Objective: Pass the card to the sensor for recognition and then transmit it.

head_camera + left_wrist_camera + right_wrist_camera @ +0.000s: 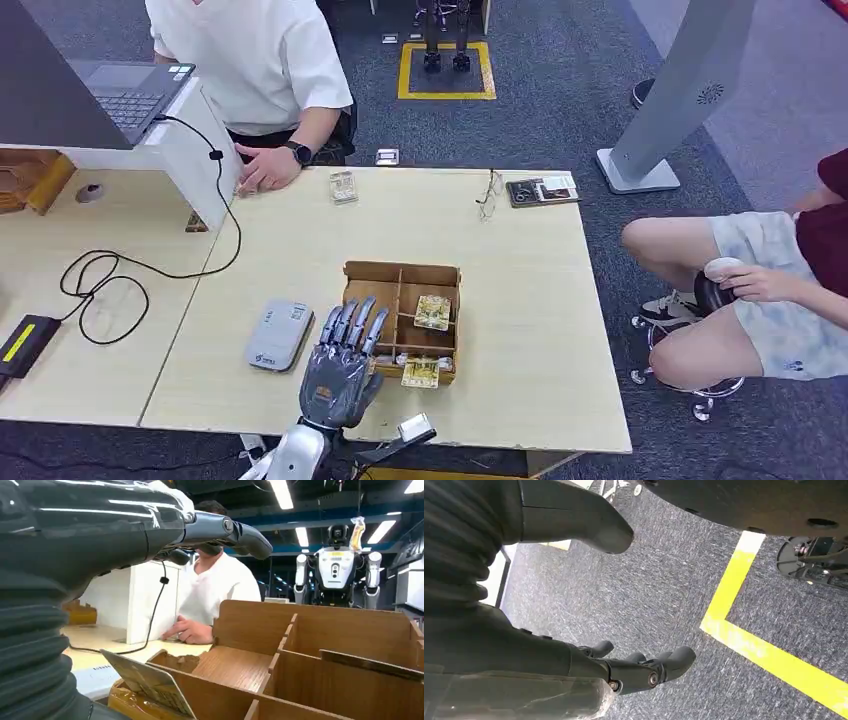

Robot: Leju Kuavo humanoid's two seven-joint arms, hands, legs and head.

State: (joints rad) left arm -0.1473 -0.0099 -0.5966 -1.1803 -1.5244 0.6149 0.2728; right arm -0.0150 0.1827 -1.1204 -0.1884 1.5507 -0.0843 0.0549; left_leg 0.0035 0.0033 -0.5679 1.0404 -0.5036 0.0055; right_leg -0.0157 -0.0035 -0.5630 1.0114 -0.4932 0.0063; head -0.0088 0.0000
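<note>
Left hand [345, 362] is hovering over the box's [402, 272] near-left corner, fingers spread, holding nothing; cards [433, 312] are lying inside. Left wrist: a card [150, 682] is leaning in the near compartment. Right wrist: right hand [574, 605] is hanging empty, fingers apart, above carpet [664, 585].

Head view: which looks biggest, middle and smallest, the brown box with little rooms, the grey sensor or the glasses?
1. Brown wooden divided box
2. Grey flat sensor
3. Thin-framed glasses, though they lie farther from the camera.

Three cards [433, 312] in box [400, 272]; one sensor [279, 335]; two people [255, 60].
</note>
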